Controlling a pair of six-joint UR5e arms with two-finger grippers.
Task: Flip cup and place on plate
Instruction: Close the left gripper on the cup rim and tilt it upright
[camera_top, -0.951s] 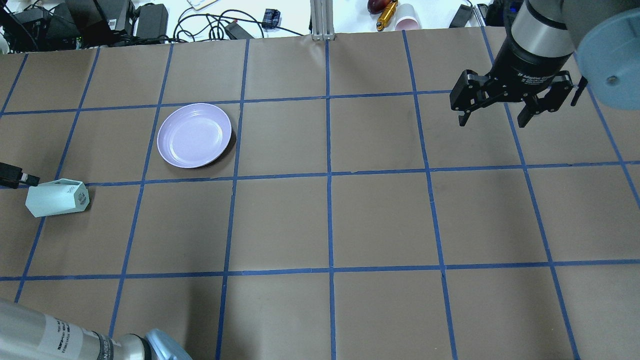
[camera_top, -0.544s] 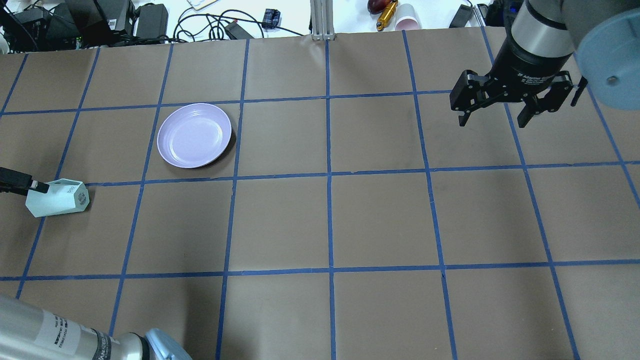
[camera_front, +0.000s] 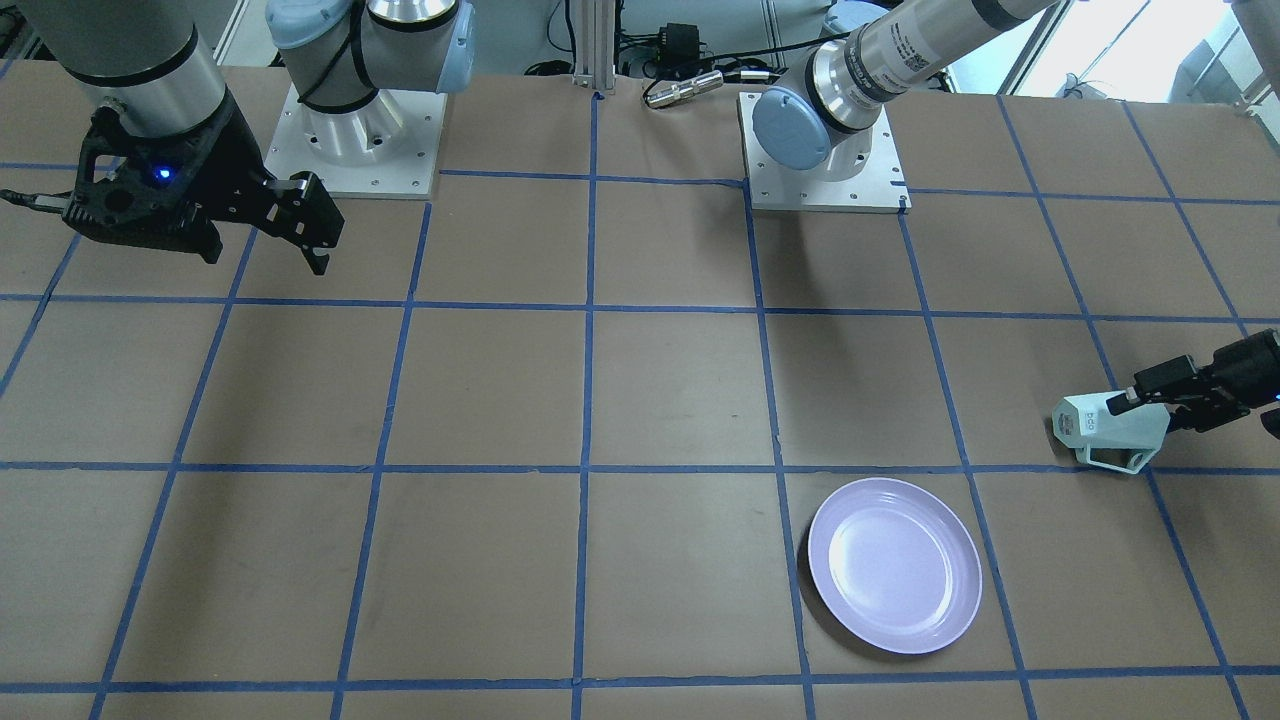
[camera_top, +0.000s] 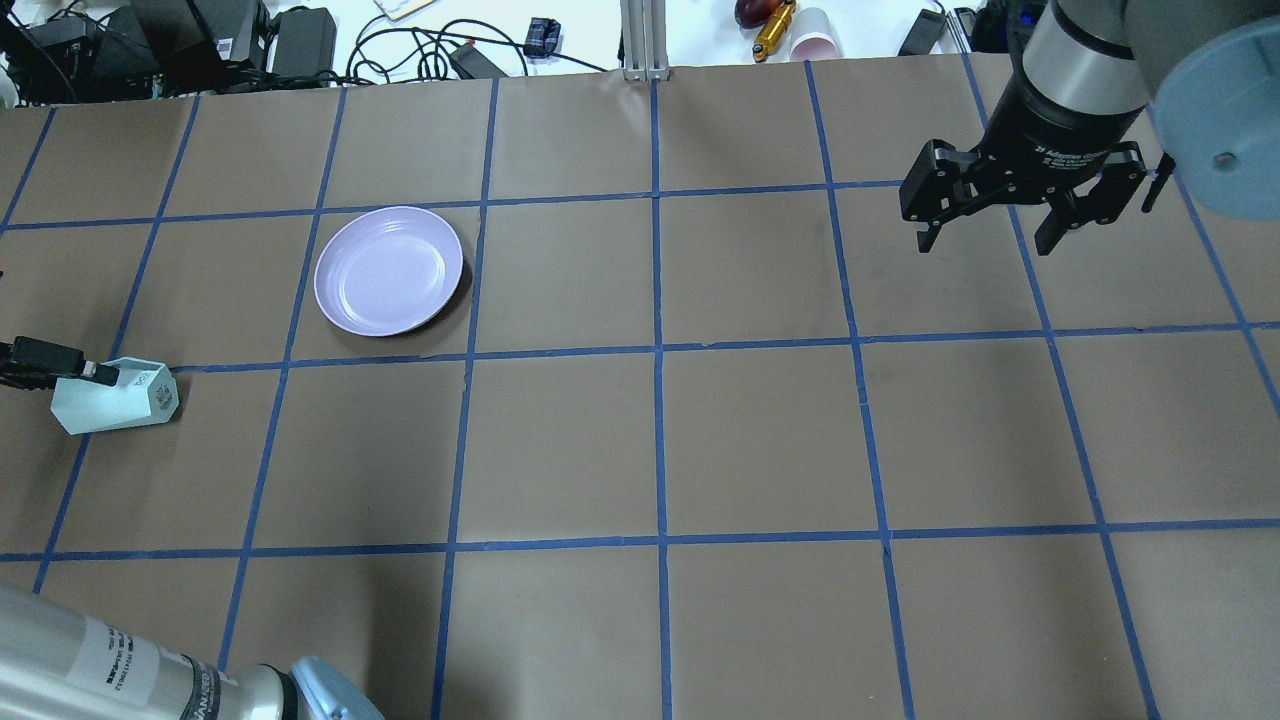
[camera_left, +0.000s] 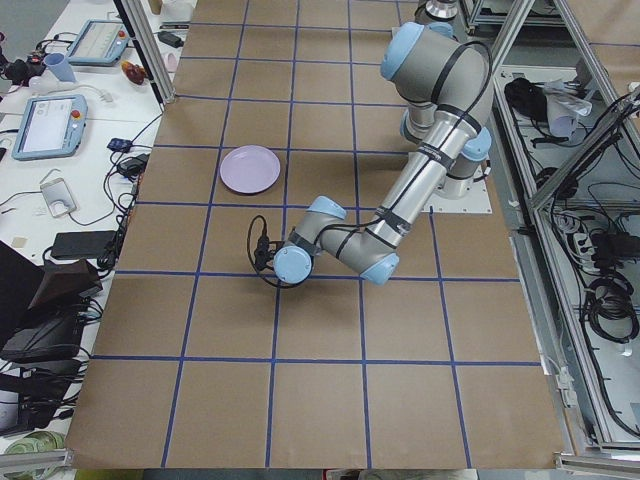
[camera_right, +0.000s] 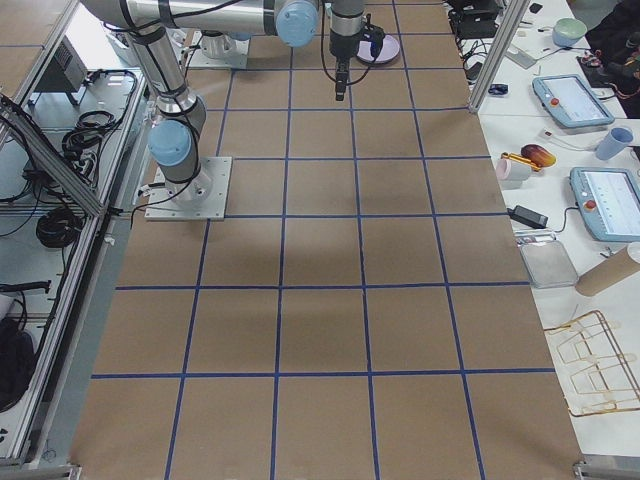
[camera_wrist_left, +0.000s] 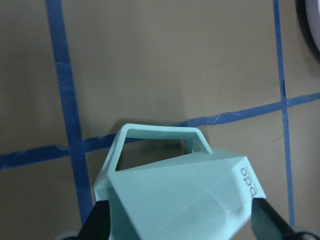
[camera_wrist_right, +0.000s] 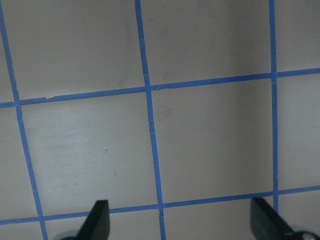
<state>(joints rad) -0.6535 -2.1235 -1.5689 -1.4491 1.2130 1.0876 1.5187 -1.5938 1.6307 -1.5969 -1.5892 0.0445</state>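
Note:
The pale mint-green cup (camera_top: 118, 402) lies on its side at the table's left edge, its printed base toward the middle. It also shows in the front view (camera_front: 1105, 432) and the left wrist view (camera_wrist_left: 180, 192), handle on top there. My left gripper (camera_top: 92, 388) comes in low from the left, open, its fingers (camera_wrist_left: 100, 222) either side of the cup; one finger (camera_front: 1140, 396) lies along the cup's side. The lavender plate (camera_top: 388, 270) sits empty beyond and right of the cup, also in the front view (camera_front: 893, 565). My right gripper (camera_top: 985, 243) hangs open and empty at the far right.
The table is brown paper with a blue tape grid. Cables, power bricks and small items (camera_top: 300, 40) lie beyond its far edge. My left arm's elbow (camera_top: 150, 680) sits low at the near left corner. The arm bases (camera_front: 820, 150) stand at the robot's side.
My left gripper has slid to the right along the cup, its visible finger now reaching over the cup's side. The cup, plate and right arm have not moved.

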